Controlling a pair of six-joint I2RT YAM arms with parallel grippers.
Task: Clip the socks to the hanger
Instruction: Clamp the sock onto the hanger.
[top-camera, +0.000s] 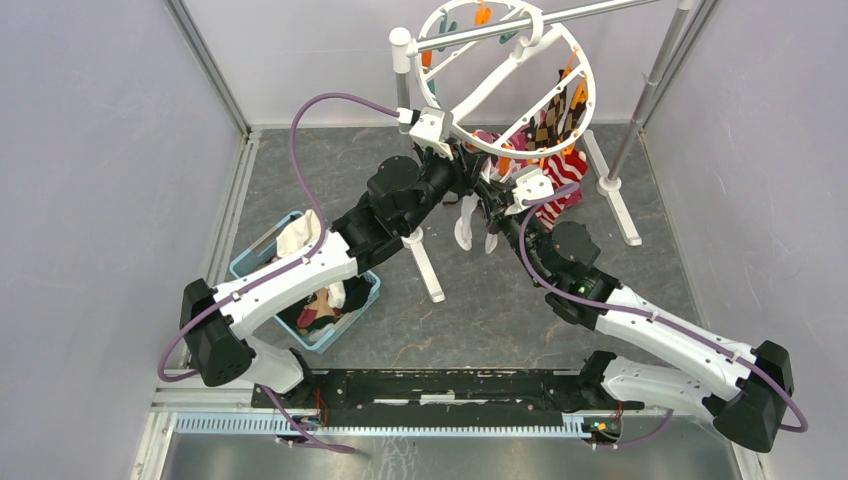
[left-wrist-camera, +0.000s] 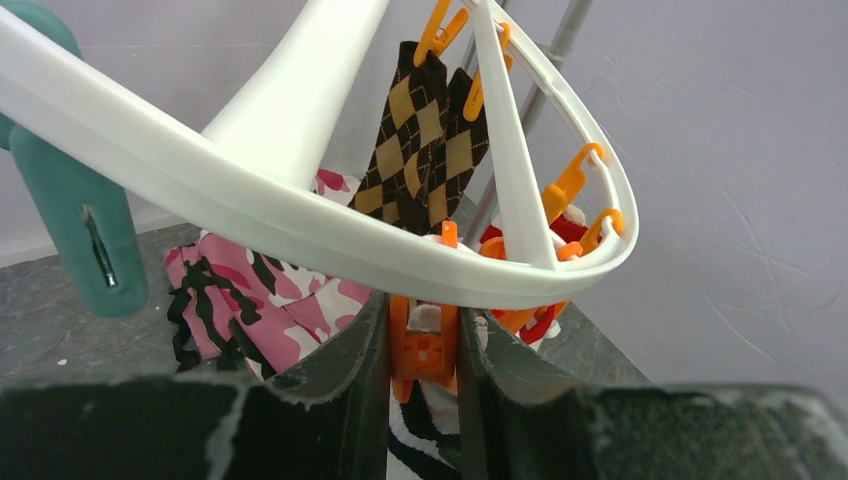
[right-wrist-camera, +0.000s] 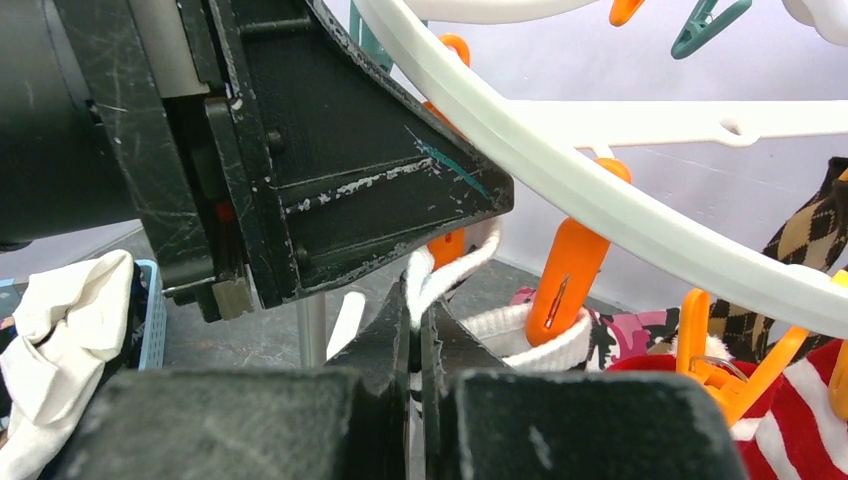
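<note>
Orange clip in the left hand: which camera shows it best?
Left wrist view: the orange clip sits centred between the fingers of the left hand, under the hanger rim. Right wrist view shows only slivers behind that hand; top view loses it among the arms.

- white round plastic hanger ring (left-wrist-camera: 250, 200)
- brown-and-black argyle knitted socks (left-wrist-camera: 415, 140)
- orange plastic clothespin (left-wrist-camera: 424, 345); teal plastic clothespin (left-wrist-camera: 70, 210)
- white ribbed sock cuff (right-wrist-camera: 420, 285)
- pink, black and white camouflage cloth (left-wrist-camera: 260, 290)
</note>
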